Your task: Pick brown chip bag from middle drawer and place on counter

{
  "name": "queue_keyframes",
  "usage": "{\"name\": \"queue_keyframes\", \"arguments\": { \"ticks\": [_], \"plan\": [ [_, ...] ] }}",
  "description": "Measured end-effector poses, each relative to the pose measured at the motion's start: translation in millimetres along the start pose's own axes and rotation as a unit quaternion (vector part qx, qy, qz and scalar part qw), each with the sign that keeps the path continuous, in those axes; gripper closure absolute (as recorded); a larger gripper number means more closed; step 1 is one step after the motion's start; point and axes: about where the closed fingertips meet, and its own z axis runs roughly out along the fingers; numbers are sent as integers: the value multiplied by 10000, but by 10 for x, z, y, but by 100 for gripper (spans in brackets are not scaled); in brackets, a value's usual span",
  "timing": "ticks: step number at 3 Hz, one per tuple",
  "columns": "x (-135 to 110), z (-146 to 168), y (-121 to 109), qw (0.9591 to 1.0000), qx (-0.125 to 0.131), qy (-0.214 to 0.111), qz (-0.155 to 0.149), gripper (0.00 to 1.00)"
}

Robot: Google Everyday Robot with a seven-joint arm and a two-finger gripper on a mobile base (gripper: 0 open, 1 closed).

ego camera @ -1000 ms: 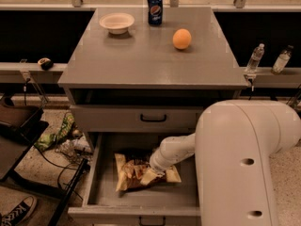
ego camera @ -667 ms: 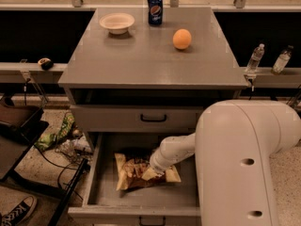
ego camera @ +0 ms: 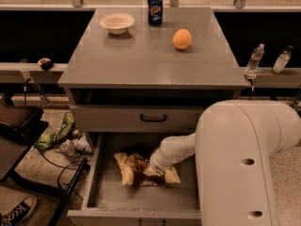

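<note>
1. Arm [ego camera: 244, 164]: white, bulky, filling lower-right foregrnd, reaching left and down into item 2.
2. Open drawer [ego camera: 141, 197]: grey, shallow, sticking out toward camera at bottom of cabinet and holding item 3.
3. Chip bag [ego camera: 126, 166]: brown/tan, crinkled, lying flat on the drawer floor, approx. mid-drawer, not yet lifted out.
4. End effector [ego camera: 153, 169]: sitting low inside the drawer, pressing on right half of the chip bag. How far open, and whether gripping anything: cannot tell.
5. Sneaker [ego camera: 19, 212]: black/white, lying on floor at lower left.
6. Green wrapper [ego camera: 61, 131]: lying on floor left of cabinet, among cables.
7. Closed drawer panel [ego camera: 117, 119]: w/ black curved handle, sitting just above the open drawer.
8. Table [ego camera: 141, 60]: grey top, carrying items 9–11.
9. Orange [ego camera: 182, 39]: sitting right of ctr.
10. Bowl [ego camera: 116, 22]: white, sitting at far left.
11. Soda can [ego camera: 154, 8]: blue, standing upright at far edge, btwn bowl and orange.
12. Bottles [ego camera: 254, 58]: two, standing on ledge at right.
</note>
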Motion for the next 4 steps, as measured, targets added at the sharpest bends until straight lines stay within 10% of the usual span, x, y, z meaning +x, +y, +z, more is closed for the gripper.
{"name": "queue_keyframes", "arguments": {
  "ticks": [2, 4],
  "plan": [
    [-74, -272, 21, 9996, 133, -265, 13, 100],
    [-69, -1201, 381, 9965, 695, -454, 114, 100]
  ]
}}
